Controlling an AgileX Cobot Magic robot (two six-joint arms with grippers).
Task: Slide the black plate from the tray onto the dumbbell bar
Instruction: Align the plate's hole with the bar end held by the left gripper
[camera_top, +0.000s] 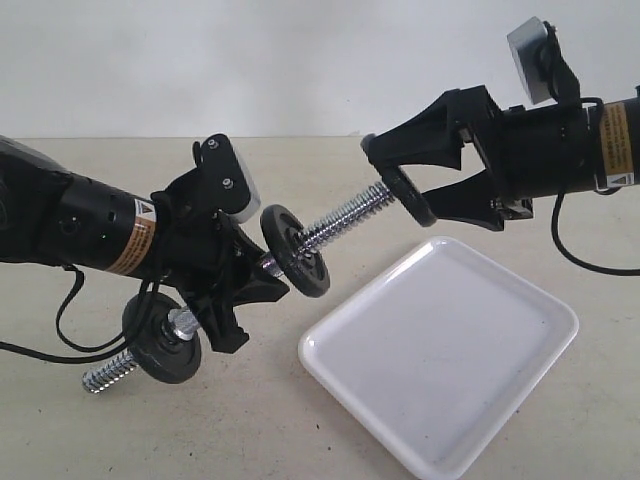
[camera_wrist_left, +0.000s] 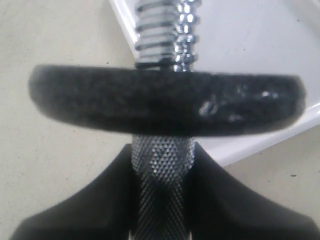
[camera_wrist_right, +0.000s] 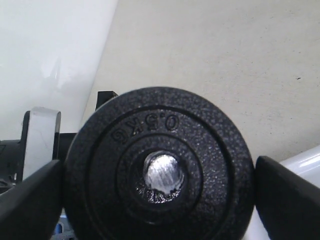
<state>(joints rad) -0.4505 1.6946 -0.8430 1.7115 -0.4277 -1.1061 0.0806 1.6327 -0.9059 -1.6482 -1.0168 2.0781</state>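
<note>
**Third disc meets the bar's tip**

Counted across the scene: two grippers, one bar, three black discs, one tray.

On the left, the left gripper (camera_top: 245, 295) is clenched on the knurled middle of the dumbbell bar (camera_top: 340, 220), its two fingers pressed against either side of the grip. The bar hangs in the air, tilted, with its low end to the left and its high end to the right. Two discs are already on it, one on each side of that gripper: the lower disc (camera_top: 160, 340), with a chrome nut (camera_top: 181, 322) on its face, and the upper disc (camera_top: 296, 250). Bare coarse thread runs up from the upper disc.

At the top of that thread sits the black plate (camera_top: 408, 195), off the tray (camera_top: 440, 350) and up in the air. The right gripper (camera_top: 398, 180) is grasping it, one finger against each side of its rim and the jaws spread wide. From the right wrist view the bar's cut end shows inside the plate's centre hole.

The white tray lies flat on the table (camera_top: 150, 440), below the plate and to its right.
</note>
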